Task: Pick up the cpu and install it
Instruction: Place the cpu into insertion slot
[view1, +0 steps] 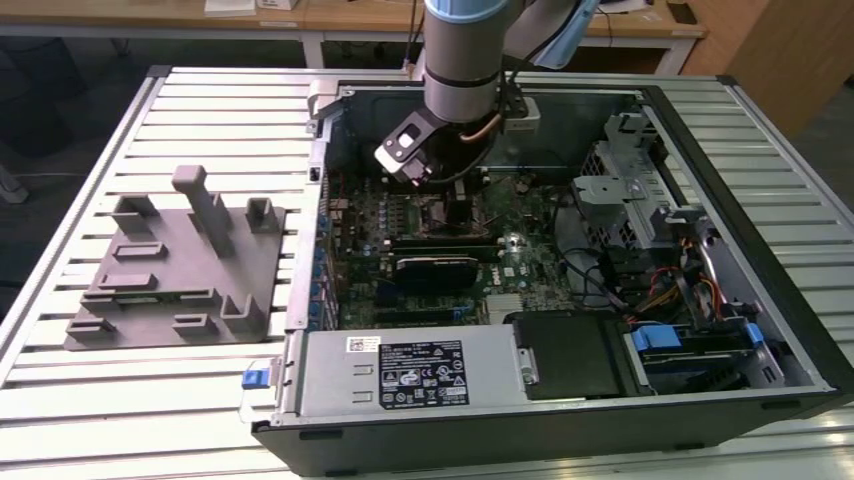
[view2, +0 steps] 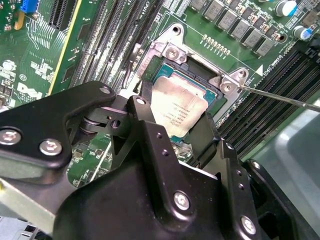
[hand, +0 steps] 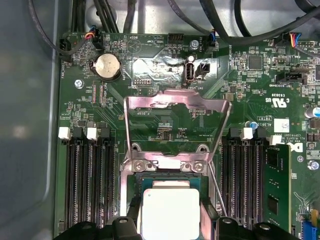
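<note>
The cpu, a thin square chip with a pale silver top, lies over the dark socket frame on the green motherboard. My gripper is shut on it, with one black finger against each of two opposite edges. In the first wrist view the cpu sits between the same fingers of the gripper, below the raised metal load plate. The thin socket lever stands swung out to one side. In the exterior view the gripper reaches down into the open computer case.
A grey plastic fixture stands on the slatted table at the exterior view's left. Inside the case are the power supply, a drive cage, cables and black memory slots on both sides of the socket.
</note>
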